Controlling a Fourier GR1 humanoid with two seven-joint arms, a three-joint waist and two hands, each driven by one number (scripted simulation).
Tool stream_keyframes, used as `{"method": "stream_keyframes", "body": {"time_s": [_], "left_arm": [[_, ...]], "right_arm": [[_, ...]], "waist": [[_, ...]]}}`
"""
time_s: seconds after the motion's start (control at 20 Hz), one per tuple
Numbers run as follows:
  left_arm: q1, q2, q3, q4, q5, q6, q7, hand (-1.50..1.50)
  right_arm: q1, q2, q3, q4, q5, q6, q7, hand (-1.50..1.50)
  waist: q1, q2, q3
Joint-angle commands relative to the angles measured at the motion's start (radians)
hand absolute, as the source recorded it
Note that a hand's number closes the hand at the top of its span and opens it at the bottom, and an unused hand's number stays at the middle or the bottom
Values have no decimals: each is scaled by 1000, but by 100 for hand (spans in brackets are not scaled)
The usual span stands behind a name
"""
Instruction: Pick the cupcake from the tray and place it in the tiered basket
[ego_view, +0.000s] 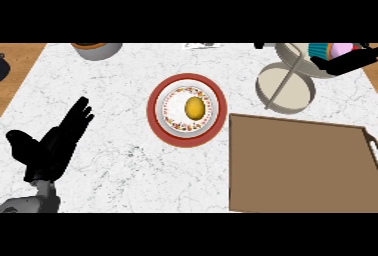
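A white marbled table (118, 150) is seen from steeply above. At the lower right sits a brown tray (295, 167) with raised edges, and nothing shows on its floor, which fits a cupcake already lifted out.

The cupcake (328, 50), with a teal ribbed wrapper and pink top, is at the upper right, over the upper bowl of the tiered basket (284, 90). The right hand (347, 62) reaches in from the right edge with its dark fingers curled around the cupcake, so it appears to be carrying it to the basket (whether the cupcake already rests in the bowl or hangs just above it cannot be told from this angle). The basket's lower bowl lies below and to the left of that, with a slim metal post crossing it.

The left hand (55, 142) is at the lower left, fingers straight and spread, holding nothing; it looks parked out of the way, since this job needs one arm.

In the middle stands a patterned white plate (173, 100) on a red charger (156, 122), with a yellow oval food item (194, 108) at its centre, almost against the tray's left edge. A grey pot (97, 49) peeks in at the top left.

The placing step looks close to done, with only the release remaining.
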Motion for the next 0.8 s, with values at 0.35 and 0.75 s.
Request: {"method": "stream_keyframes", "body": {"time_s": [0.35, 0.75], "left_arm": [[19, 5, 20, -45, 12, -24, 27, 0], [4, -10, 20, -28, -11, -16, 37, 0]], "right_arm": [[-117, 116, -83, 259, 25, -256, -150, 150], [-161, 194, -77, 336, 48, -340, -183, -150]], "waist": [[15, 11, 4], [4, 7, 4]]}}
